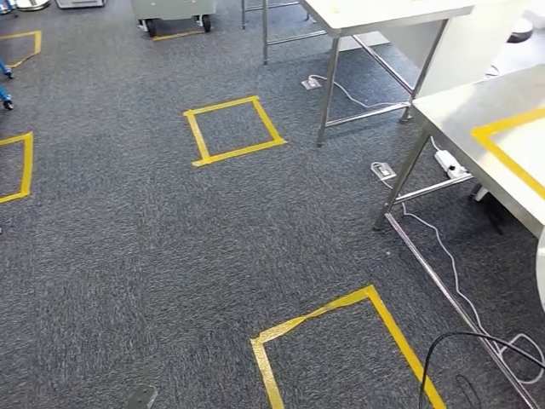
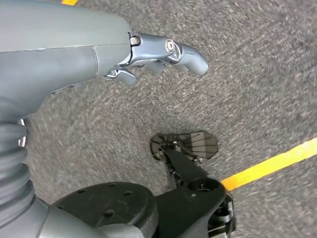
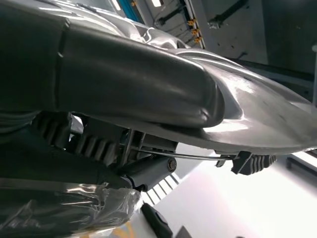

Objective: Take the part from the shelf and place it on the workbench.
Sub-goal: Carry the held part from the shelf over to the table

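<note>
The right hand (image 3: 123,94) grips the part (image 3: 261,114), a shiny curved piece of metal sheet, and in the right wrist view the thick thumb lies across the top of it while the dark fingers (image 3: 149,171) press from under, so the part is clamped between them. I judge this flat clamp is chosen because the sheet is thin and smooth and could slip from a looser hold. Something wrapped in clear plastic film (image 3: 67,208) shows near the wrist, but I cannot tell what it is. The left hand (image 2: 149,54) holds nothing; its fingers are stretched out and a little apart, and it hangs beside the body over the grey carpet (image 2: 261,74), probably because the carrying needs one arm. In the head view the workbench (image 1: 462,119), a steel table with a rectangle of yellow tape (image 1: 507,153) on its top, stands at the right, near the robot but not yet in front of it. The tape rectangle is likely the place meant for the part. A yellow square (image 1: 232,129) and a nearer one (image 1: 341,349) are taped on the carpet, likely standing marks. White cables (image 1: 450,273) lie under the bench.
</note>
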